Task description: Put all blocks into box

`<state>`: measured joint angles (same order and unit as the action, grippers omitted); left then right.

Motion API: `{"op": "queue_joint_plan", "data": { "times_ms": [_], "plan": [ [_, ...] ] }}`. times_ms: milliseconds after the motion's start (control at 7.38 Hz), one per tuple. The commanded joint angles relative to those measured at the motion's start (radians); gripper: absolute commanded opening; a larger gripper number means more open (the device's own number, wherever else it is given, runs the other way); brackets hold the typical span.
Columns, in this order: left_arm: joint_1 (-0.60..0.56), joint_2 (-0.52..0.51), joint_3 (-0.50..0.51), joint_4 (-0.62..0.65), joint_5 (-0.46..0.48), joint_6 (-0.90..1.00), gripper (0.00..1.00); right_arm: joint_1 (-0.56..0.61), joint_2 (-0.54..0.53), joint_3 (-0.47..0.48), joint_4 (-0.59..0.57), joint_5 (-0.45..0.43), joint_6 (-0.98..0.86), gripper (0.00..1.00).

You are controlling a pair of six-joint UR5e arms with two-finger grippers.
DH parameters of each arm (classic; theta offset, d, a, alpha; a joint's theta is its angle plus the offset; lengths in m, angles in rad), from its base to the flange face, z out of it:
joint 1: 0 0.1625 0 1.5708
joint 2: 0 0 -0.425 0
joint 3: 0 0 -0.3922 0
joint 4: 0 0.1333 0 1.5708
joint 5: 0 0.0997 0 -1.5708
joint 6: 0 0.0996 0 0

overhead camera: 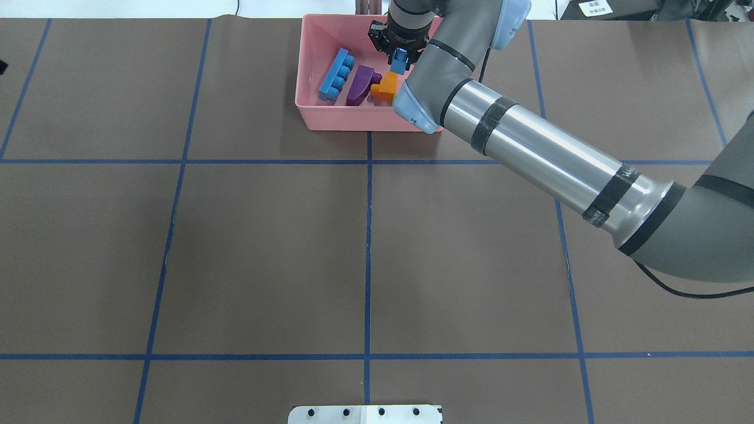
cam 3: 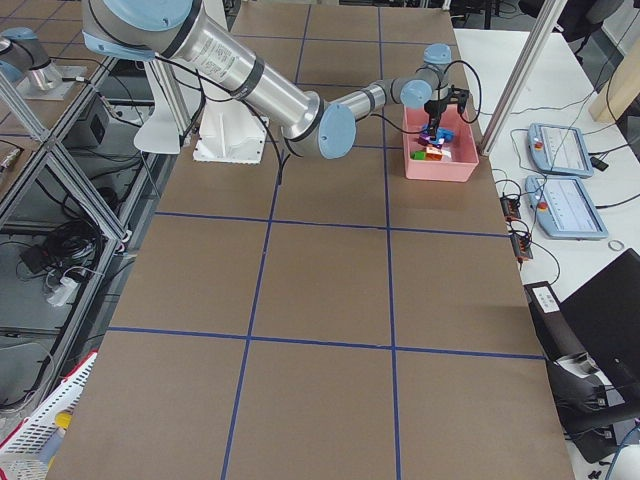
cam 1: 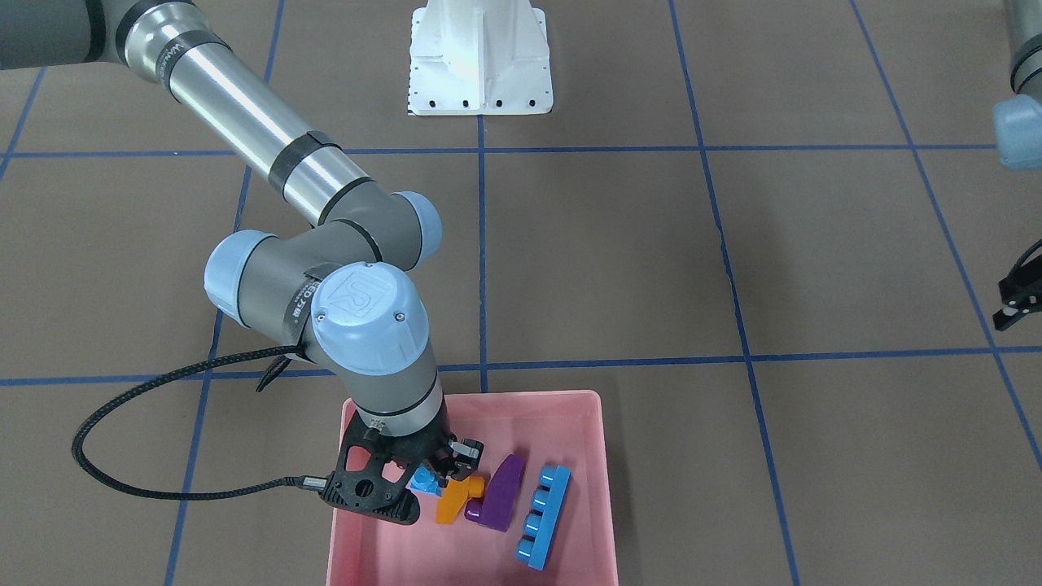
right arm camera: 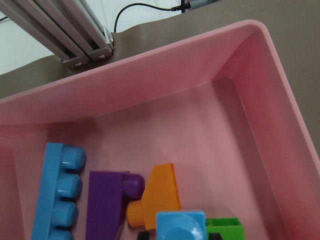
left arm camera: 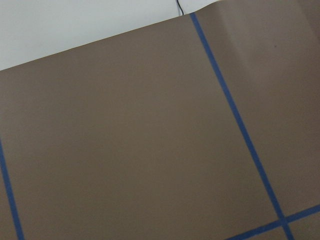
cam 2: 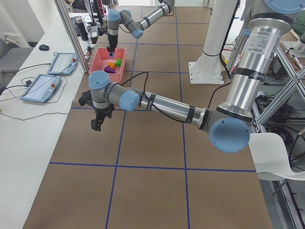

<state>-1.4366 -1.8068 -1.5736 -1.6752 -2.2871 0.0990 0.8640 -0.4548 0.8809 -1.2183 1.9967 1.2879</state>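
Observation:
My right gripper (cam 1: 435, 476) (overhead camera: 400, 56) hangs inside the pink box (cam 1: 521, 396) (overhead camera: 306, 59) and is opening around the small blue one-stud brick (overhead camera: 400, 61) (right arm camera: 181, 225), letting it go above the floor. On the box floor (right arm camera: 200, 135) lie the long blue four-stud brick (cam 1: 544, 517) (right arm camera: 57, 195), the purple sloped brick (cam 1: 501, 492) (right arm camera: 105, 200), the orange sloped brick (cam 1: 456, 498) (right arm camera: 160, 197) and the green brick (right arm camera: 225, 229). My left gripper (cam 1: 1017, 303) is far off at the table's side over bare paper; it is wide open.
The white robot base (cam 1: 480, 57) stands at the table's robot-side edge. Aluminium frame posts (right arm camera: 85, 35) rise just behind the box. The right arm's black cable (cam 1: 122, 480) loops beside the box. Blue tape lines cross the brown table.

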Motion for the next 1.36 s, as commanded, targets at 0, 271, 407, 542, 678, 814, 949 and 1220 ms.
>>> {"op": "queue_joint_plan", "data": {
  "times_ms": [0,271,407,542,678,814,949,1220],
  "plan": [
    [-0.028,0.127,-0.043,0.015,-0.008,0.088,0.99,0.105,-0.204,0.329,-0.174,0.149,-0.088,1.0],
    [-0.045,0.182,-0.066,0.04,-0.06,0.1,0.99,0.237,-0.385,0.581,-0.407,0.221,-0.325,1.0],
    [-0.053,0.184,-0.078,0.081,-0.061,0.102,0.99,0.3,-0.53,0.712,-0.471,0.229,-0.486,1.0],
    [-0.057,0.181,-0.1,0.156,-0.063,0.1,0.99,0.373,-0.659,0.777,-0.48,0.252,-0.624,1.0],
    [-0.071,0.181,-0.153,0.248,-0.063,0.102,0.99,0.441,-0.765,0.806,-0.481,0.283,-0.745,1.0],
    [-0.073,0.188,-0.207,0.308,-0.063,0.102,0.99,0.501,-0.866,0.816,-0.481,0.286,-0.898,1.0],
    [-0.074,0.243,-0.236,0.314,-0.063,0.107,0.99,0.554,-0.95,0.816,-0.481,0.286,-1.027,1.0],
    [-0.076,0.276,-0.24,0.318,-0.055,0.194,1.0,0.651,-1.083,0.819,-0.484,0.284,-1.226,1.0]
  ]
}}
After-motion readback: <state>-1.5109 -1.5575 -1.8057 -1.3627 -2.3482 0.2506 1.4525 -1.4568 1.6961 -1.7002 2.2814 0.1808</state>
